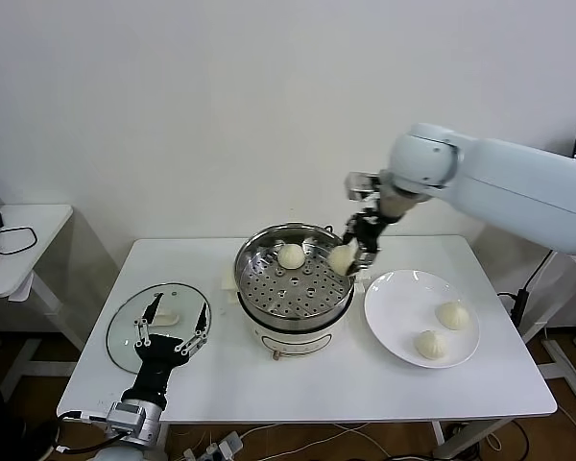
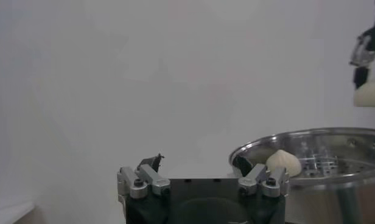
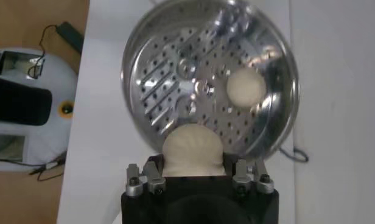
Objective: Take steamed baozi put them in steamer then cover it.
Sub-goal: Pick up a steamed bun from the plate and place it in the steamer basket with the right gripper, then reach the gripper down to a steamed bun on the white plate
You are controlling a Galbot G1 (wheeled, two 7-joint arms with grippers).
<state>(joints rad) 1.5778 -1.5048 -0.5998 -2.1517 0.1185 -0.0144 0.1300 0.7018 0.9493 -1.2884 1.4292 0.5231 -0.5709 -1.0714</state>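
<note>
Cream-white and pleated, one steamed baozi (image 1: 343, 259) hangs in the grip of our right gripper (image 1: 353, 252), just right of the frame's centre in the head view, at the right rim of the steamer (image 1: 293, 284); our right wrist view shows the same bun (image 3: 193, 151) pinched between the fingers (image 3: 146, 176) with the perforated tray (image 3: 193, 91) spread beyond it. A second baozi (image 1: 291, 255) already sits on the tray, toward the far side of the pot, and we see it again as a pale dome in the right wrist view (image 3: 246, 86) and peeking over the steel rim in the left wrist view (image 2: 283, 163). Two more baozi, one (image 1: 453, 314) farther right and one (image 1: 430, 344) nearer the lower edge, lie on the white plate (image 1: 396, 303) at the right of the head frame, close to each other but apart, and well clear of the steamer. Our round glass lid (image 1: 125, 327) lies flat on the white table (image 1: 298, 384) at the lower left. Over the lid's near edge rests our left gripper (image 1: 171, 327), its fingers (image 1: 198, 331) spread wide with nothing between them, and it stands well apart from the pot.
</note>
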